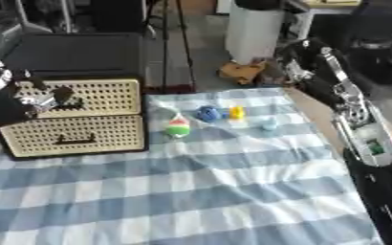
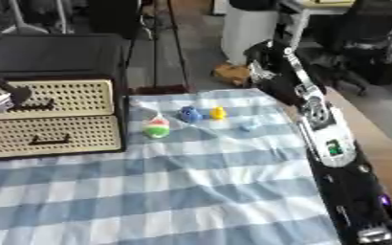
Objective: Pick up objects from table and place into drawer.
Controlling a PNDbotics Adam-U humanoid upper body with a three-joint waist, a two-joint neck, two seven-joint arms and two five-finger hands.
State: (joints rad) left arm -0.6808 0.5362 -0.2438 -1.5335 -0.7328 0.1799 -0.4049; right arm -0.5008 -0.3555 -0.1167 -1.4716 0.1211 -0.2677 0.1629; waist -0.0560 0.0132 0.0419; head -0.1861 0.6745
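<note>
Blue-and-white checked cloth [image 1: 216, 191] covers the near table, bare of toys. Four small toys sit near the far edge: a red-green-white one [image 1: 178, 127], a blue one [image 1: 208, 113], a yellow one [image 1: 236, 112] and a pale blue one [image 1: 269, 125], none yet picked up. Left robot hand [image 1: 42, 99] is at the wicker drawer unit's [image 1: 82, 124] upper drawer [image 1: 99, 97], likely to open it; finger state unclear. Right arm [image 1: 350, 110] stretches along the right edge, its robot hand visible near the far edge.
</note>
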